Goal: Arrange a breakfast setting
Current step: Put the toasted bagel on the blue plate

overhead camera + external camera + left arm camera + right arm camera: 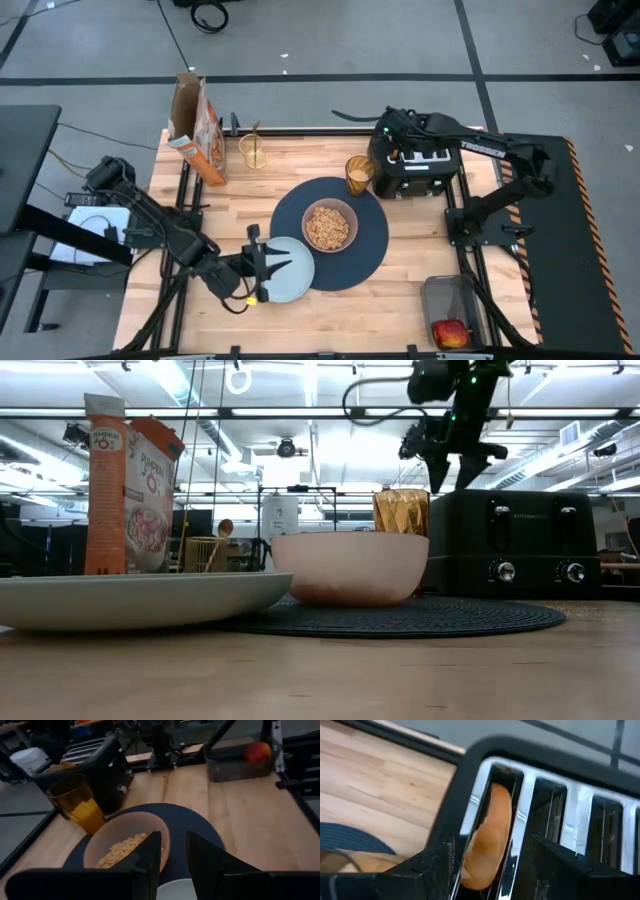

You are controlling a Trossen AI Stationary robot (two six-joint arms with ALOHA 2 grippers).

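Our right gripper (pixel 492 870) hangs right over the black toaster (pixel 420 165), jaws spread either side of the bagel half (pixel 487 840) that stands upright in an end slot. Whether the pads touch the bread we cannot tell; we judge the jaws are placed to lift it out or to let it go.

Our left gripper (pixel 262 265) hovers well above the left side of the pale-blue plate (pixel 290 278), jaws only narrowly apart above its rim, nothing visibly pinched.

That plate overlaps the dark-blue mat (pixel 370 250), where the pink bowl (pixel 330 225) of cereal sits centrally, the amber tumbler (pixel 359 175) at the far edge. The clear glass (pixel 253 151) with the gold spoon and the cereal box (pixel 197 130) stand beyond; the red apple (pixel 449 333) waits in a grey bin (pixel 440 295).
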